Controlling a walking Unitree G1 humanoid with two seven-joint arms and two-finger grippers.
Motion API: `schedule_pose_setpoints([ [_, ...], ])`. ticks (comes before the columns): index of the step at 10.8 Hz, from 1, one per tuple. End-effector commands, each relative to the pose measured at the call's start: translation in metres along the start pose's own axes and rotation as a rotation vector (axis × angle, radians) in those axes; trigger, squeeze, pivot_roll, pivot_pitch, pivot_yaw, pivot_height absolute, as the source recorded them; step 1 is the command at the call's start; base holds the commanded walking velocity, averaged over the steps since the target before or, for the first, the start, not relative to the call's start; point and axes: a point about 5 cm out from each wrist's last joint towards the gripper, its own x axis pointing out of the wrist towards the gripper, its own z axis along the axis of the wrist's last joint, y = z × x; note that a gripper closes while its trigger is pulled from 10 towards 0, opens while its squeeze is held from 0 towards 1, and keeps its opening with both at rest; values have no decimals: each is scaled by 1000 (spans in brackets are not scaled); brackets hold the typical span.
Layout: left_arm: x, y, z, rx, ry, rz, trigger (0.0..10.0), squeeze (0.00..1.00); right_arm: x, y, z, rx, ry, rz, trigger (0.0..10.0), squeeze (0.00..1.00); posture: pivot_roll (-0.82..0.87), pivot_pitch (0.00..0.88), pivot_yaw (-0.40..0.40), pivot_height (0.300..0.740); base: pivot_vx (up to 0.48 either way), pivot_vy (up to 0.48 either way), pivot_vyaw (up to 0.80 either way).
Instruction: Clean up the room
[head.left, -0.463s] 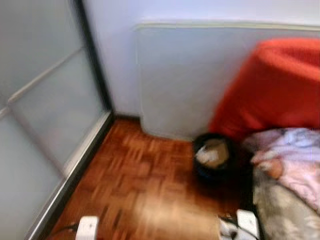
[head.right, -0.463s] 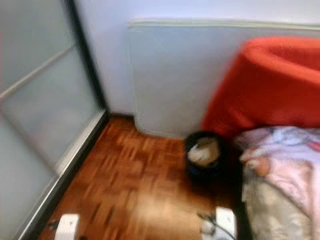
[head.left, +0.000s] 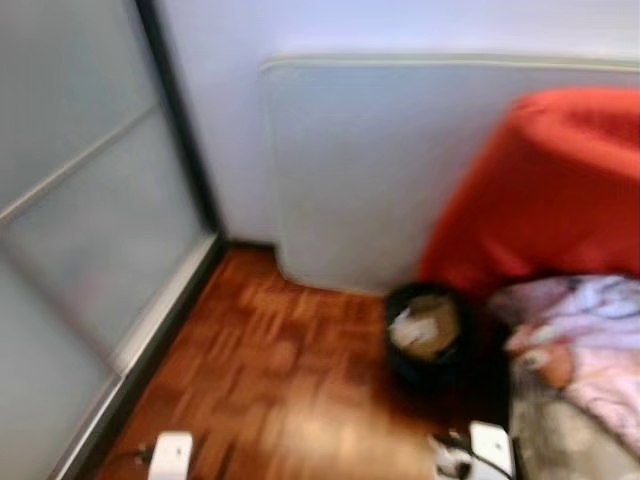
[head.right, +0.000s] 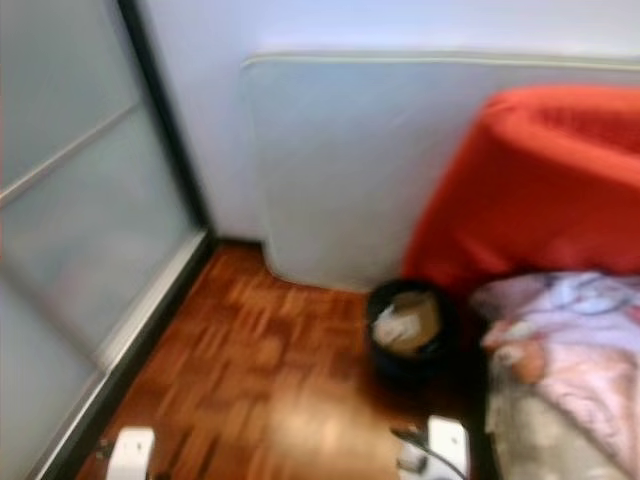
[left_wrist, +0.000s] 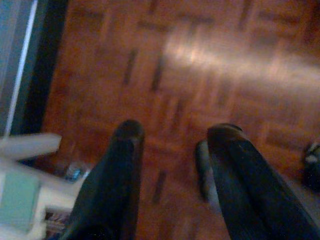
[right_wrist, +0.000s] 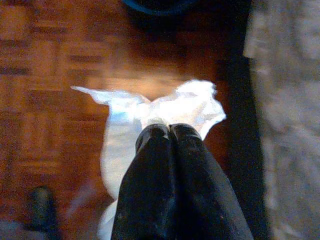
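A: Where was the R gripper (right_wrist: 170, 131) at that pt?

B: Low, bottom right of the head view, over the parquet floor (head.left: 290, 370). I had its fingers pinched tight on a crumpled white tissue (right_wrist: 150, 112). In the wrist view the wad spread out to both sides of the tips, so its long axis lay across the fingers, no clear pointing end.

A: And the bin?

B: Small black wastebasket (head.left: 425, 330), centre-right of frame, on the floor against the pale upright panel (head.left: 350, 170), just beside the red-covered seat (head.left: 555, 190), w/ paper already inside. It sat straight ahead of the R gripper, further up the frame, a bit left of it. Wrist view caught its dark rim at the top edge, past the tissue.

A: Which arm was nearer?

B: R, clearly. L gripper (left_wrist: 175, 135) hung over bare floor at bottom left, fingers spread wide, nothing btwn them.

A: Next move?

B: My guess: carry the tissue fwd until it's over the bin mouth, then let go. Bedding (head.left: 580, 340) crowded the right side, so I'd keep left.
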Motion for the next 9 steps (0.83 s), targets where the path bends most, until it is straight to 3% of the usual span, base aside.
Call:
schedule_pose_setpoints([
  [1, -1, -1, -7, 18, 27, -9, 10000, 0, 1, 2, 4, -1, -8, 4, 10000, 0, 20, 0, 19, 740, 300, 0, 0],
  [3, -1, -1, -8, 28, 30, -12, 10000, 0, 1, 2, 5, -40, -4, 19, 10000, 0, 16, 0, 21, 740, 302, 0, 0],
  [4, -1, -2, -7, 30, 29, -14, 10000, 0, 1, 3, 5, -44, -10, 26, 10000, 0, 18, 0, 21, 740, 300, 0, 800],
  [9, -1, -3, -6, 43, 27, -19, 10000, 0, 1, 4, 6, -28, -11, 24, 10000, 0, 15, 0, 27, 740, 302, 0, 0],
])
